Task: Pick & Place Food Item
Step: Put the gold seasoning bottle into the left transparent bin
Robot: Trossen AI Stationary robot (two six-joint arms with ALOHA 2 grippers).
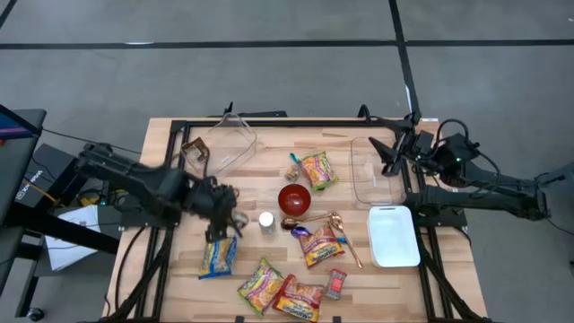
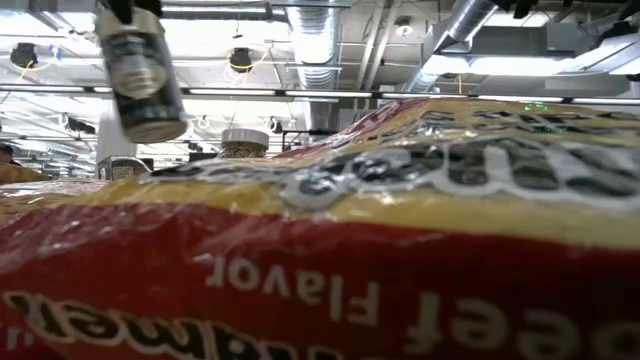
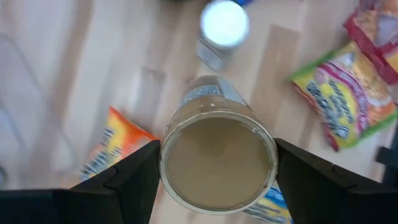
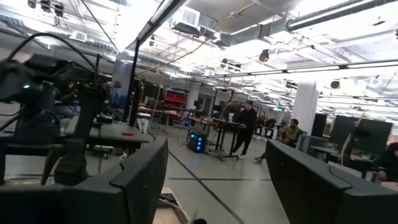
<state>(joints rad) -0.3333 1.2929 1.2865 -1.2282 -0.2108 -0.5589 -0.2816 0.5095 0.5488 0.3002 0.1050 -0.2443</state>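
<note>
**A:** Where is the left gripper (image 3: pixel 214 171) right now?

**B:** Over the left half of the wooden slatted table (image 1: pixel 170 148), lifted clear of it. Its jaws are closed on a small cylindrical can with a tan lid and a printed label (image 3: pixel 216 155), one dark finger (image 3: pixel 134 177) pressed against each side. In the low view the same can (image 2: pixel 140 75) hangs high in the air.

**A:** What lies beneath it?

**B:** A blue-and-yellow snack packet (image 1: pixel 218 256) sits on the table just below the gripper in the high view, and a small white-capped jar (image 1: pixel 266 222) stands just beside it toward the centre. A red round bowl (image 1: pixel 294 199) is a little farther on, near a gold-coloured spoon (image 1: pixel 339 229).

**A:** And the containers?

**B:** A clear plastic tub (image 1: pixel 224 144) stands tilted near the far left of the table; a second clear rectangular tub (image 1: pixel 372 170) is at the far right, with a white rectangular tray (image 1: pixel 393 236) just in front of it.

**A:** The right gripper (image 1: pixel 395 148)?

**B:** It waits raised by the far right corner, jaws apart and holding nothing. Its wrist view looks out into the room, where people stand well away.

**A:** Anything else?

**B:** A red-and-yellow noodle packet (image 2: pixel 400 250) fills most of the low view.
</note>
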